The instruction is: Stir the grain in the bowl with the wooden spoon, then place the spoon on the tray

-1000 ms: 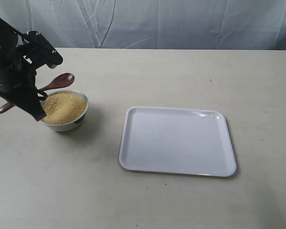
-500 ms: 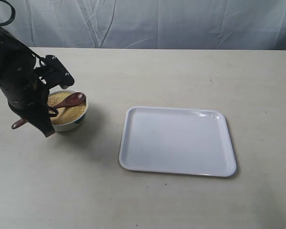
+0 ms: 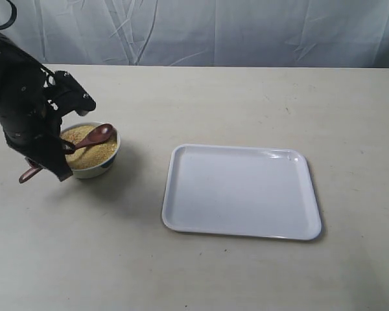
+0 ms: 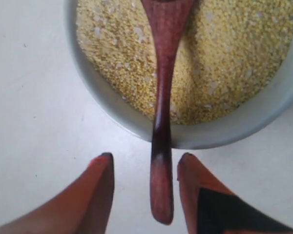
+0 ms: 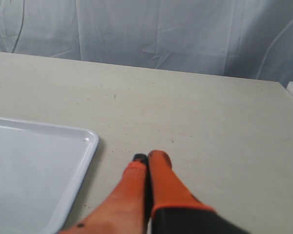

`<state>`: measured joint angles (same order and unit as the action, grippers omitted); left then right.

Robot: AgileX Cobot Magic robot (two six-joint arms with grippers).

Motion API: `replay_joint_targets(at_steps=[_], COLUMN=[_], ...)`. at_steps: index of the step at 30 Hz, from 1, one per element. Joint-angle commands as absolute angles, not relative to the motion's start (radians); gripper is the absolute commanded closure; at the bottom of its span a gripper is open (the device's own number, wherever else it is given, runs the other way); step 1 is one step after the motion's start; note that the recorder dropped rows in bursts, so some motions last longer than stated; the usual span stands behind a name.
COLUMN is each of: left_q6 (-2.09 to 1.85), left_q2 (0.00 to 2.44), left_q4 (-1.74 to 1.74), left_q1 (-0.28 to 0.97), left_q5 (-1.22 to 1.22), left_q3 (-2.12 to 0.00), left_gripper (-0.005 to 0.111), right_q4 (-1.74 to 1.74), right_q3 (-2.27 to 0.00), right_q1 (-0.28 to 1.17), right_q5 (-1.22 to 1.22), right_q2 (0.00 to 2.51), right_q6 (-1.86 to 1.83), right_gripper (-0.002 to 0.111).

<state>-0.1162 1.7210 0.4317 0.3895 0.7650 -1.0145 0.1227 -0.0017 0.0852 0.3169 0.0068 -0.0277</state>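
The small white bowl (image 3: pixel 94 170) of yellowish grain (image 3: pixel 96 154) stands at the table's left. The wooden spoon (image 3: pixel 98 136) lies with its head on the grain and its handle slanting out over the rim. In the left wrist view the spoon (image 4: pixel 162 122) crosses the bowl (image 4: pixel 224 134) and grain (image 4: pixel 229 58), and its handle end lies between the fingers with a gap on each side. My left gripper (image 3: pixel 59 150) (image 4: pixel 146 157) is open around that handle. The white tray (image 3: pixel 240 191) (image 5: pixel 39 161) lies to the right. My right gripper (image 5: pixel 147 157) is shut beside the tray's edge, holding nothing.
A pale wrinkled cloth (image 3: pixel 246 29) hangs behind the beige table (image 3: pixel 214 97). The right arm is out of the exterior view. Bare tabletop (image 5: pixel 210 112) stretches beyond the right gripper.
The left arm has brought the spoon down from above the bowl until its head rests on the grain. The arm then shifted slightly left.
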Motion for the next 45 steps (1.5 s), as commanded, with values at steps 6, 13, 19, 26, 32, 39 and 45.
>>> replay_joint_targets(at_steps=[6, 13, 19, 26, 32, 39, 45], left_q6=[0.082, 0.294, 0.586, 0.784, 0.880, 1.090, 1.090], left_q2=[1.527, 1.297, 1.156, 1.132, 1.132, 1.137, 1.198], left_q4=[0.358, 0.184, 0.115, -0.146, -0.201, -0.266, -0.394], left_q1=[0.381, 0.328, 0.328, 0.330, 0.330, 0.330, 0.330], left_q5=[0.852, 0.584, 0.241, -0.188, -0.226, -0.253, -0.299], left_q3=[-1.141, -1.009, -0.752, -0.417, -0.309, -0.255, -0.222], left_gripper=[0.064, 0.064, 0.064, 0.057, 0.051, 0.045, 0.045], right_q4=[0.124, 0.124, 0.124, 0.124, 0.124, 0.124, 0.124], right_q3=[0.000, 0.000, 0.000, 0.000, 0.000, 0.000, 0.000], right_q1=[0.081, 0.081, 0.081, 0.081, 0.081, 0.081, 0.081], right_q5=[0.305, 0.305, 0.305, 0.305, 0.305, 0.305, 0.305], right_q2=[0.000, 0.000, 0.000, 0.000, 0.000, 0.000, 0.000], right_q6=[-0.027, -0.027, -0.027, -0.027, -0.027, -0.027, -0.027], right_gripper=[0.108, 0.108, 0.108, 0.108, 0.108, 0.108, 0.108])
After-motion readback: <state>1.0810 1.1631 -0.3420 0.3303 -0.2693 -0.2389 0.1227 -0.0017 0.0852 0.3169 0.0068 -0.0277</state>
